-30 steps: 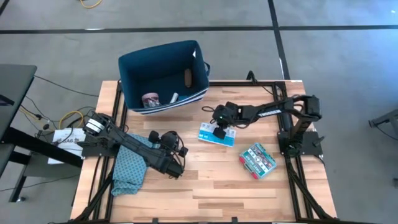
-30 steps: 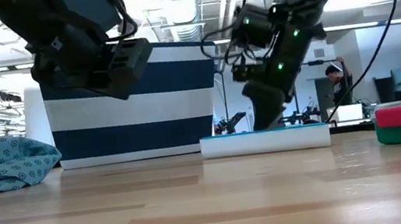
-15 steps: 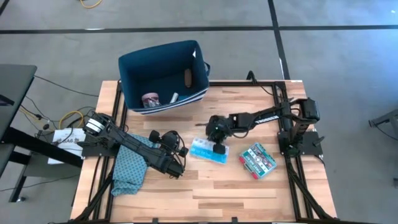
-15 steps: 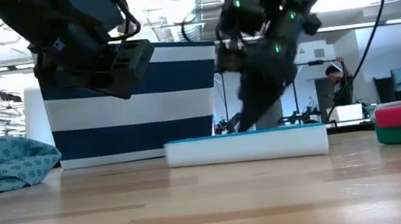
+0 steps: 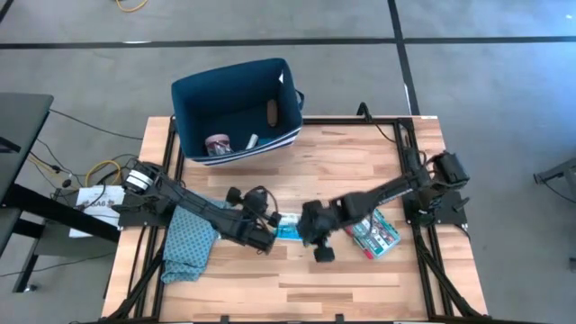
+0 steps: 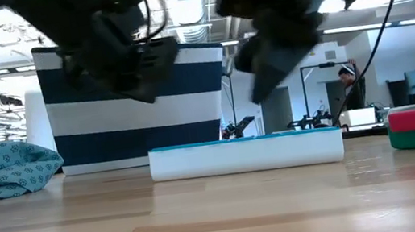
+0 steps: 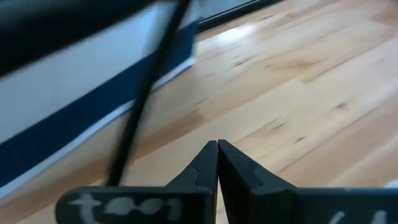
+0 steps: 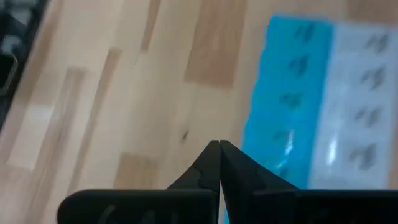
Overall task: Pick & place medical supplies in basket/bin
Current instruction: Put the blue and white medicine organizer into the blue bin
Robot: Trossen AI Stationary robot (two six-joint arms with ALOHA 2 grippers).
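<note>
Risk check: both claws are pressed together and empty, converging on the same spot mid-counter. Right claw [image 5: 322,253] sits just beside the light blue plastic weekly pill organiser [image 5: 290,228], which lies flat on the wooden counter [image 5: 360,288], between the two arms. Left claw [image 5: 266,241] is right at the organiser's other end.

Concerns:
- Arm-to-arm collision. The two wrists are near each other over the organiser; any further move inward by either likely clips the other.
- Fingers together means no grasp is possible as is. If the right claw descends like this it only pushes the organiser, sliding it toward the left arm or the teal patterned cloth [image 5: 186,241].
- Organiser is low and flat; a pinch on the long edge could tip it or pop a lid.
- Teal, red and white flat box [image 5: 374,230] lies partly under the right arm; a low sweep could drag it toward the counter edge.

Navy blue fabric bin with white-striped rim [image 5: 184,108] stands at the far counter edge, well apart from the organiser, already holding a pink round roll [image 5: 218,143], a white stick [image 5: 252,140] and a brown block [image 5: 272,112]. Long carry, so a weak grip probably drops it short.
</note>
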